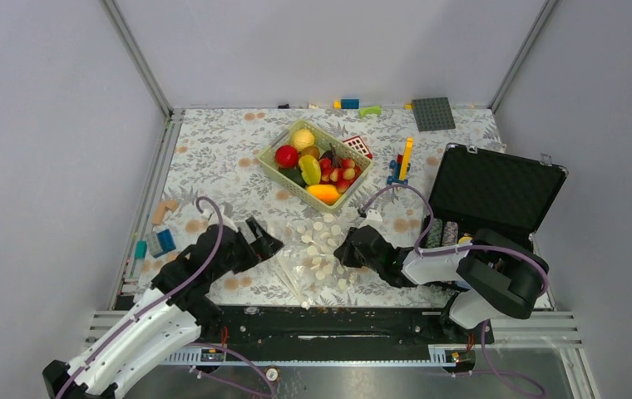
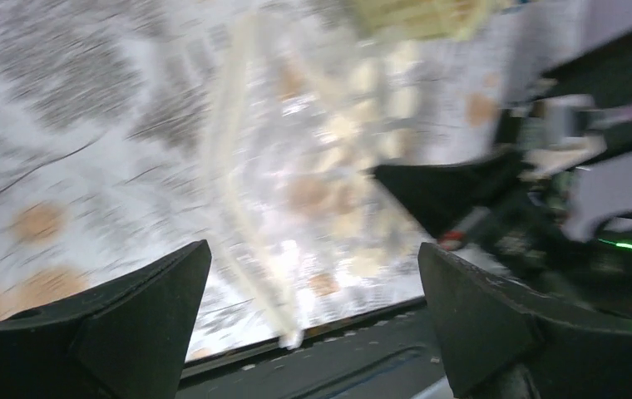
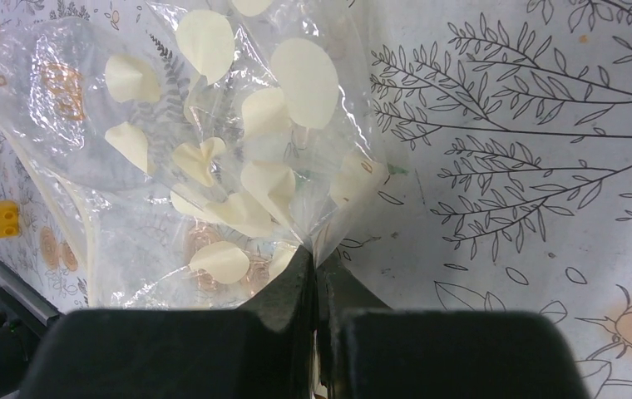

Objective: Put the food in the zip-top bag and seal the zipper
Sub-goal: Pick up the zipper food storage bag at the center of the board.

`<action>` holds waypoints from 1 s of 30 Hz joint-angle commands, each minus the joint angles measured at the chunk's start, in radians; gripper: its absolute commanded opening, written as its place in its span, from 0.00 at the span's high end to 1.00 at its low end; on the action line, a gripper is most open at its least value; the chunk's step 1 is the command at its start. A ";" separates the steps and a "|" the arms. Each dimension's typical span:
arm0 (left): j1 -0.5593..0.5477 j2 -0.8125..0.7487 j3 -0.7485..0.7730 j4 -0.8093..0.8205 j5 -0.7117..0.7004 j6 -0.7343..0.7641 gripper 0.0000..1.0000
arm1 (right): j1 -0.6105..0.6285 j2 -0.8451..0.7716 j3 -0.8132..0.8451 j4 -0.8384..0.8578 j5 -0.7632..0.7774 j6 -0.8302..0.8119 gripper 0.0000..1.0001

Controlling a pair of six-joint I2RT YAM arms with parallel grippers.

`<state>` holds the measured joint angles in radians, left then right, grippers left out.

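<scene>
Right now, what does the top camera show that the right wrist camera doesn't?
Only the top view: the food in the green basket, the open black case, and the left hand, open beside the zip-top bag. Only the right wrist view: close up, the right hand shut, pinching the bag's film at its edge. Both: the bag, with pale round discs inside, on the floral cloth.

The zip-top bag (image 3: 213,166) is thin clear film, shiny and crinkled, catching the light; the pale round discs inside look matt. The food (image 1: 310,169) is hard, glossy plastic. The basket (image 1: 282,183) holding it is a duller pale green plastic lattice. The table cover (image 3: 529,166) is smooth and printed, possibly vinyl. The right gripper (image 3: 313,270) is matt black plastic. The frame rails (image 1: 135,54) are brushed metal.
</scene>
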<state>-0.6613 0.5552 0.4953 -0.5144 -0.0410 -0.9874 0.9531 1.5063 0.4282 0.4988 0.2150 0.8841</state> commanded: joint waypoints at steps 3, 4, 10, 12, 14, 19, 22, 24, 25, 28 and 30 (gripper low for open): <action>0.007 -0.085 -0.153 -0.286 -0.132 -0.130 0.01 | -0.019 0.038 -0.006 -0.064 0.000 0.010 1.00; 0.007 -0.088 -0.163 -0.283 -0.134 -0.140 0.02 | -0.018 0.040 -0.006 -0.064 -0.003 0.013 1.00; 0.007 -0.048 -0.220 -0.153 -0.117 -0.124 0.09 | -0.022 0.042 -0.005 -0.063 -0.016 0.019 1.00; 0.009 -0.002 -0.235 -0.099 -0.122 -0.127 0.12 | -0.022 0.042 -0.006 -0.063 -0.016 0.023 1.00; 0.010 0.044 -0.242 -0.060 -0.121 -0.129 0.14 | -0.023 0.042 -0.008 -0.064 -0.015 0.024 1.00; 0.013 0.112 -0.256 -0.008 -0.088 -0.120 0.23 | -0.027 0.023 -0.021 -0.064 -0.010 0.028 1.00; 0.012 0.114 -0.282 0.032 -0.073 -0.124 0.33 | -0.028 0.021 -0.020 -0.065 -0.012 0.032 1.00; 0.012 0.104 -0.293 0.040 -0.065 -0.128 0.37 | -0.029 0.020 -0.019 -0.065 -0.015 0.037 1.00; 0.013 0.096 -0.298 0.043 -0.059 -0.130 0.38 | -0.030 0.021 -0.019 -0.065 -0.014 0.039 1.00; 0.013 0.061 -0.311 0.037 -0.049 -0.130 0.40 | -0.032 0.024 -0.017 -0.065 -0.017 0.041 1.00; 0.013 0.032 -0.322 0.037 -0.046 -0.126 0.40 | -0.033 0.030 -0.013 -0.068 -0.021 0.042 1.00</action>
<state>-0.6525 0.6174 0.2207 -0.4377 -0.1192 -1.1088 0.9333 1.5185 0.4286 0.5137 0.1852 0.9249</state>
